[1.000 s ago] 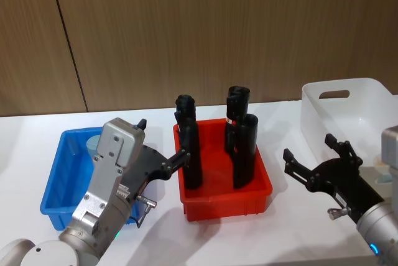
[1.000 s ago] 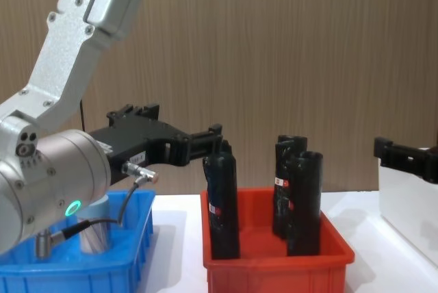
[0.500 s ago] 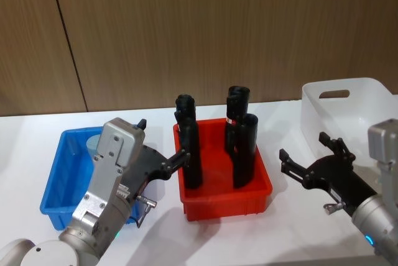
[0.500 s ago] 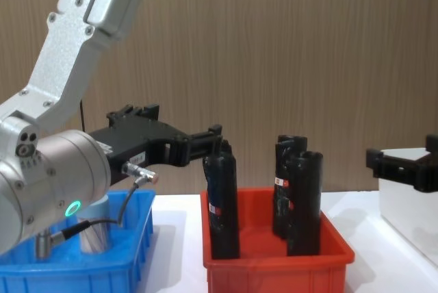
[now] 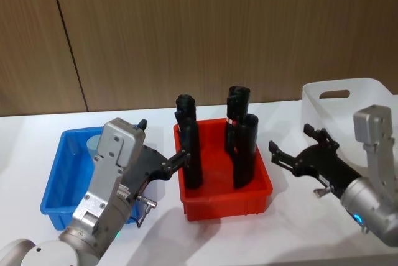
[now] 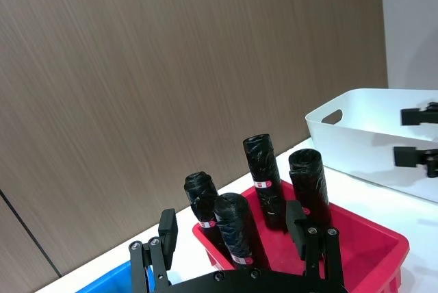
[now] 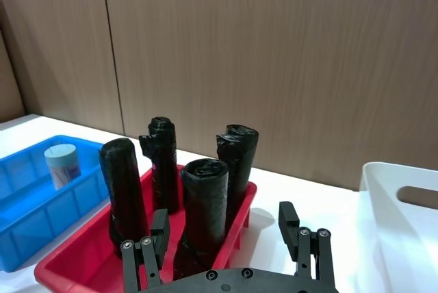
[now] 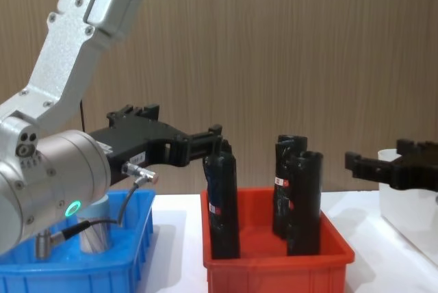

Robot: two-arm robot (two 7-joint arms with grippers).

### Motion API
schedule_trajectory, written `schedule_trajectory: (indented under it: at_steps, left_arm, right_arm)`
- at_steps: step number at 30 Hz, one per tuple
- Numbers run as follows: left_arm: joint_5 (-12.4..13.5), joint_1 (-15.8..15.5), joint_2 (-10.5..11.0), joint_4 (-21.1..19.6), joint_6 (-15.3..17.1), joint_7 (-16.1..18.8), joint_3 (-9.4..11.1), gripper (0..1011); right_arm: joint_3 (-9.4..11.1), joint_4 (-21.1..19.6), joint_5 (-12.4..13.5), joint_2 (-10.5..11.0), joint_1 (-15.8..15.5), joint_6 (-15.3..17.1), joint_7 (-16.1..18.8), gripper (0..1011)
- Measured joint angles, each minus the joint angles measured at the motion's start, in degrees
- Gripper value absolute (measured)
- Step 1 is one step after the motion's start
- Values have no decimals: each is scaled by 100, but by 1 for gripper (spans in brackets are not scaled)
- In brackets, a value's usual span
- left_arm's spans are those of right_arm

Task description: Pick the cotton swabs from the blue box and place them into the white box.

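One jar of cotton swabs (image 7: 62,163) with a pale grey-blue lid stands in the blue box (image 5: 57,182) at the table's left; my left arm partly hides the jar (image 5: 92,144) in the head view. My left gripper (image 5: 163,142) hangs open above the blue box's right edge, empty, one fingertip close to a black tube. The white box (image 5: 348,101) sits at the far right. My right gripper (image 5: 291,140) is open and empty, in the air between the red bin and the white box.
A red bin (image 5: 227,199) stands mid-table between the two boxes, holding several tall black tubes (image 5: 245,151) with red-white labels. A wood-panelled wall runs behind the white table. Bare table lies in front of the bins.
My right gripper has moved left, away from the white box and toward the red bin, staying open. The left arm has not moved.
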Motion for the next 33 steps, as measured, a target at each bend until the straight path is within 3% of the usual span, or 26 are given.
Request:
schedule_trajectory:
  at_steps: [16,33]
  left_arm:
    - [0,0,0,0,0,0,0,1004]
    - [0,0,0,0,0,1,0,1004]
  right_arm:
    - [-6,1627,435,-338,1068,-383,1100,1002]
    - [-80,3100,542,-614,1968,-745,1837,1002]
